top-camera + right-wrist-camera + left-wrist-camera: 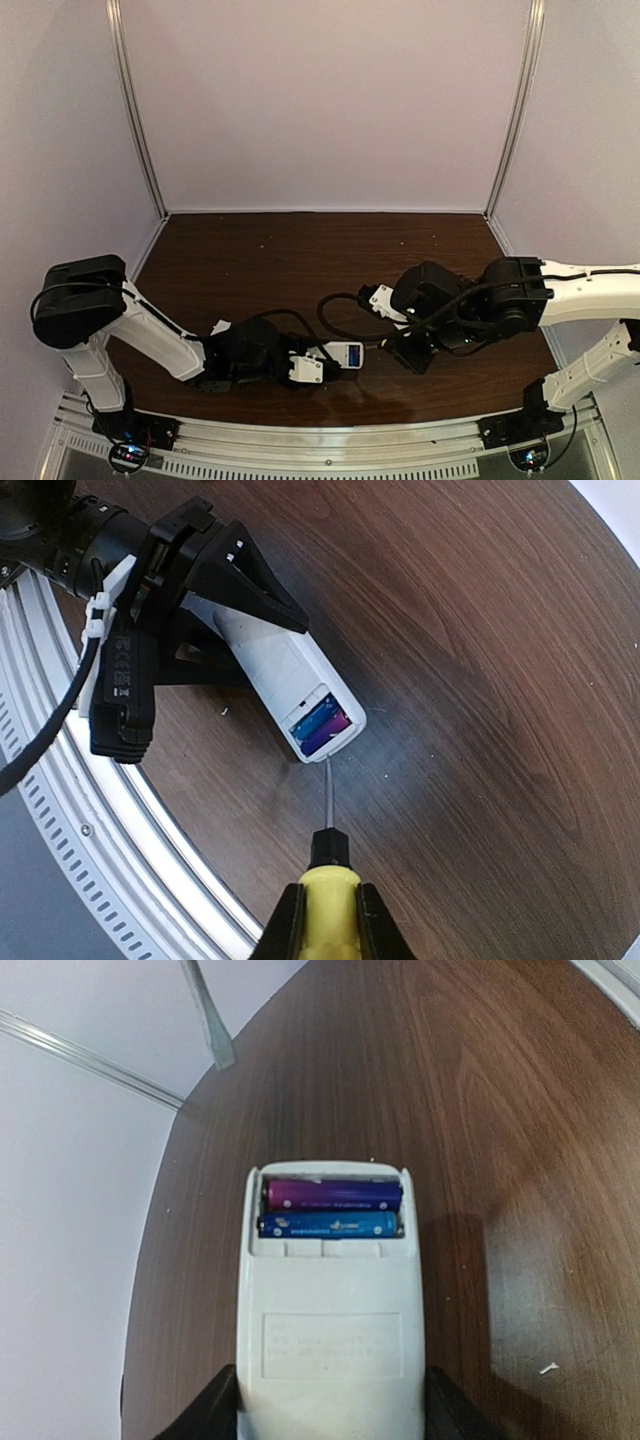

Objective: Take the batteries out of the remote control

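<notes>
Left arm (150, 330) and right arm (585, 285) reach inward, low.
Left tool (330, 1422) clamps the remote control (330, 1330) by its sides; right tool (330, 922) grips a screwdriver (328, 880) handle, pointing toward the left tool.

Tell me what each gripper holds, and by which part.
Left gripper: the remote control, by the end opposite the batteries. Right gripper: the screwdriver, by its yellow handle.

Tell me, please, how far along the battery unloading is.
Done: the remote control has its battery bay open, with no cover on it. In hand: the left claw grips it, and the right claw holds a screwdriver, tip at the open end. Left: the purple battery and the blue battery both sit inside.
</notes>
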You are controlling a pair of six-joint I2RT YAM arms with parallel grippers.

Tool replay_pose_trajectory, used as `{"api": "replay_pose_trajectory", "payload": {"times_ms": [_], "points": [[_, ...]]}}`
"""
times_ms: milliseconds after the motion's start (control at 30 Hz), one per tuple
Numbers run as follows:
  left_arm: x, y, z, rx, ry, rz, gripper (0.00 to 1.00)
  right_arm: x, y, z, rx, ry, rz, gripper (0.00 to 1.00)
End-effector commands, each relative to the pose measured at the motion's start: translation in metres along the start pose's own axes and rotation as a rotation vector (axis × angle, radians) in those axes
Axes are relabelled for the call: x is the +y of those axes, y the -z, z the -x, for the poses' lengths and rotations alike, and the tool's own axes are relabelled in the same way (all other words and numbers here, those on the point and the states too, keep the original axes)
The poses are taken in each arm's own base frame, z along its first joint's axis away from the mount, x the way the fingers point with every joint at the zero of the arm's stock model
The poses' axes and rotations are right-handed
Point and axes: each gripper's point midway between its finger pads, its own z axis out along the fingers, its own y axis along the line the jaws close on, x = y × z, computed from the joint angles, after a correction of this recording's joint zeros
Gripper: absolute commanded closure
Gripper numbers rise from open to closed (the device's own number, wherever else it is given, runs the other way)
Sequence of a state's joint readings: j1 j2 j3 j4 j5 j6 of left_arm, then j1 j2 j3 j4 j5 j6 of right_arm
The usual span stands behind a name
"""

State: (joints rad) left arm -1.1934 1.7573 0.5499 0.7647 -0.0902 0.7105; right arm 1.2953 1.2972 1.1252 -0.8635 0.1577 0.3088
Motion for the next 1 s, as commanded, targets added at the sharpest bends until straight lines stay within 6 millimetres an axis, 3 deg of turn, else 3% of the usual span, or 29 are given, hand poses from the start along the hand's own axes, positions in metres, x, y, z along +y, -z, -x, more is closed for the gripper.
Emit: {"api": "replay_pose_trajectory", "payload": {"times_ms": [0, 533, 967], "points": [[0.014, 0.0, 0.011, -0.032, -0.037, 0.075, 1.0, -0.004, 0.005, 0.012, -0.045, -0.009, -0.02, 1.0], [0.011, -0.003, 0.009, -0.02, -0.062, 0.08, 1.0, -0.006, -0.013, 0.011, -0.044, 0.022, -0.061, 1.0], [0.01, -0.009, -0.003, 0.048, -0.113, 0.117, 1.0, -0.004, -0.028, 0.009, 0.001, 0.048, -0.085, 1.0]]}}
